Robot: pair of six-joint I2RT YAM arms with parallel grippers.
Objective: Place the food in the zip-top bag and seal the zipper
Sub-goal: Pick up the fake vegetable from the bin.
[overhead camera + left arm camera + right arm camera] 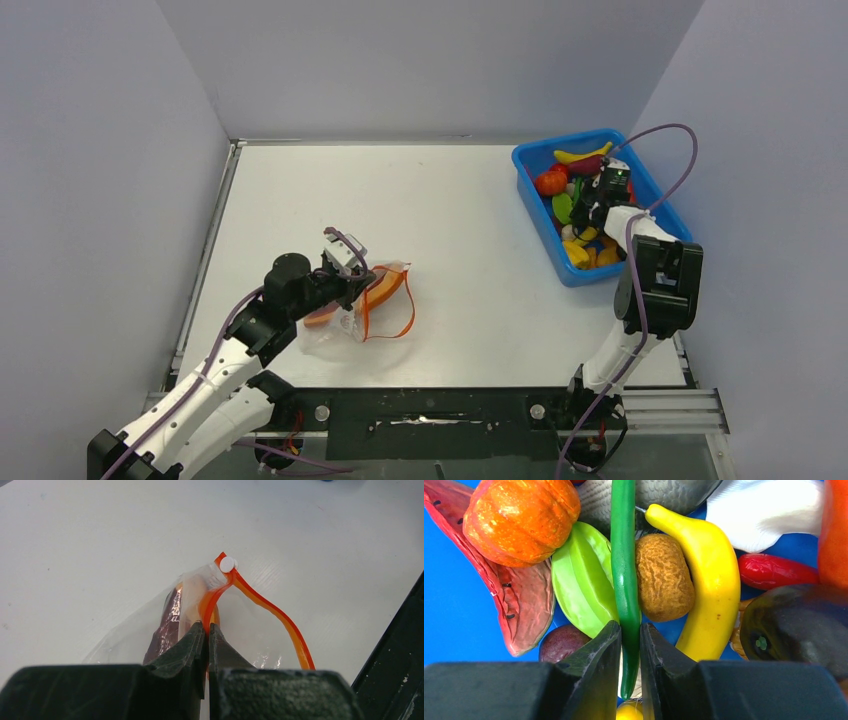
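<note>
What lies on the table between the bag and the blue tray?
Nothing: the table between bag and blue tray is bare, shown in the top view.

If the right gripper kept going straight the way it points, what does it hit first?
The long green pepper that the right gripper grips; beyond it, likely the star fruit and brown potato flanking it, depth unclear.

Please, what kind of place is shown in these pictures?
Probably a robot test bench in a lab: two arms bolted to a white table, plain walls around it, and a blue tray of toy food.
</note>
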